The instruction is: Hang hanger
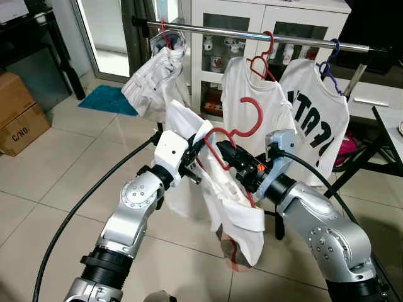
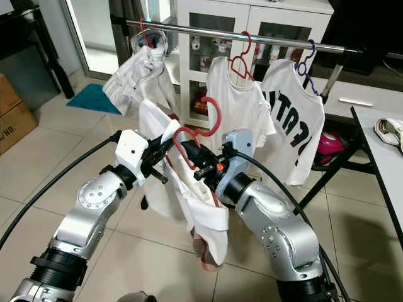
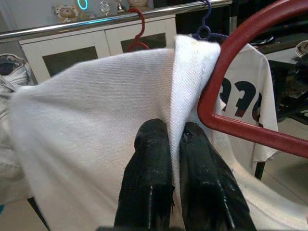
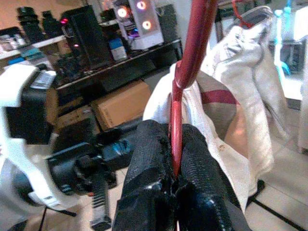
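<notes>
The red hanger (image 1: 234, 133) is sitting at centre frame, below the chrome rail (image 1: 252, 33), hook pointing up and curling right, long axis running lower right to upper left. The right claw (image 1: 221, 151) is clamping together on the hanger's bar; the right wrist view is showing the bar pinched between both fingers (image 4: 147, 159). The left claw (image 1: 196, 153) is closing on the white garment (image 1: 233, 211) draped over the hanger; the left wrist view is showing a fabric fold nipped between its fingers (image 3: 149, 168). Two white T-shirts (image 1: 252, 104) and a bundled white garment (image 1: 157, 78) are occupying the rail. A cardboard box (image 1: 19, 113) is standing at left.
</notes>
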### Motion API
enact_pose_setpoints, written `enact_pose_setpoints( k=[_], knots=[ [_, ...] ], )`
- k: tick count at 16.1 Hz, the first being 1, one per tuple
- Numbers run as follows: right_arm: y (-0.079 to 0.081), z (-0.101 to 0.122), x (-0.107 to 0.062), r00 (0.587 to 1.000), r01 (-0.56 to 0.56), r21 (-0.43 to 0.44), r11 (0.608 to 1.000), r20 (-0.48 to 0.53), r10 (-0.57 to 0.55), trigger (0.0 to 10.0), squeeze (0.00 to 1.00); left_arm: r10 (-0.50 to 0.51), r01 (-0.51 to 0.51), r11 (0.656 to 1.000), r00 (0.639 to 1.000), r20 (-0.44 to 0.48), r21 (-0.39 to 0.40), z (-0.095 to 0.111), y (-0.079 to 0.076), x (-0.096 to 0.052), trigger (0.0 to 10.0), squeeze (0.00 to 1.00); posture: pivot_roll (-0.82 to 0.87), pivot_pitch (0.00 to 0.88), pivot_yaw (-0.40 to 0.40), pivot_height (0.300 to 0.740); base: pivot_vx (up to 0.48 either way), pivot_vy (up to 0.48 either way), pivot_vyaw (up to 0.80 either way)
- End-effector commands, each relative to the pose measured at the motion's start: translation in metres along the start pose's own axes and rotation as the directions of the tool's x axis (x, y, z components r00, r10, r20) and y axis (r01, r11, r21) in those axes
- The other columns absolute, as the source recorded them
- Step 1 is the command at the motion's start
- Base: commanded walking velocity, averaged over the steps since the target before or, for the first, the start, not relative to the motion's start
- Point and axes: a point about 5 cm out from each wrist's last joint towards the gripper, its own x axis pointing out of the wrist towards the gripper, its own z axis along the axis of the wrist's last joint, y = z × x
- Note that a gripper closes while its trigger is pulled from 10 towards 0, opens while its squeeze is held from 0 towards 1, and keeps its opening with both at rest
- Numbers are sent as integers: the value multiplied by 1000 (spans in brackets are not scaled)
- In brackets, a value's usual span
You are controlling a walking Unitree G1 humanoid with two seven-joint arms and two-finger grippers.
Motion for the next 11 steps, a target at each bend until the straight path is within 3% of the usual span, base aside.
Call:
enact_pose_setpoints(
  k=[1,6,11],
  knots=[
    [-2,7,1,1000,9,-4,1000,23,-9,10000,0,19,-19,1000,1000,2,4,0,3,-2,0,0,-15,0,6,740,0,0,0],
    [-4,8,2,1000,12,-7,1000,21,-12,10000,0,80,-76,993,996,40,-86,3,9,-3,0,0,-14,0,5,740,0,0,0],
    [-18,0,4,988,150,-41,988,-42,-151,10000,0,136,-109,983,972,190,-149,26,15,-10,0,0,-12,0,6,740,0,0,0]
  ],
)
